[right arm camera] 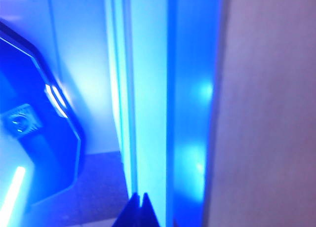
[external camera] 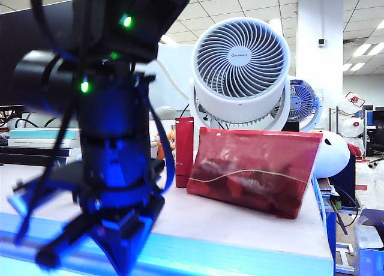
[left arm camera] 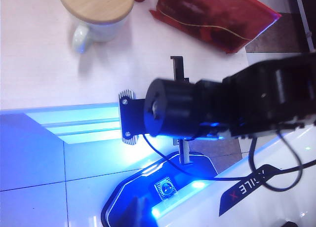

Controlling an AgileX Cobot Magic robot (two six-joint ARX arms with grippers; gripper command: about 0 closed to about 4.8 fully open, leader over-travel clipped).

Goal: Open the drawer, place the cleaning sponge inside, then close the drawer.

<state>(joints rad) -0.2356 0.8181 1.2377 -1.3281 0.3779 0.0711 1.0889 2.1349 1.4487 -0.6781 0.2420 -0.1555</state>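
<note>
Seeing the white desk (external camera: 252,228) carrying everything. Finding the drawer (external camera: 240,258) just below the desk's front edge, glowing as a blue band. Noting a white fan (external camera: 240,69) standing at the desk's back, a red pouch (external camera: 255,171) leaning before it, a lidded mug (left arm camera: 96,12) on the desk too. Spotting the right pincer (right arm camera: 140,209) pressed together, tips close by the drawer front. Noting the left pincer closed.

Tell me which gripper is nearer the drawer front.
Right. The right gripper is shut, its tips right at the blue drawer front. The left gripper's wrist camera looks down on the desk from above, well off the drawer.
</note>
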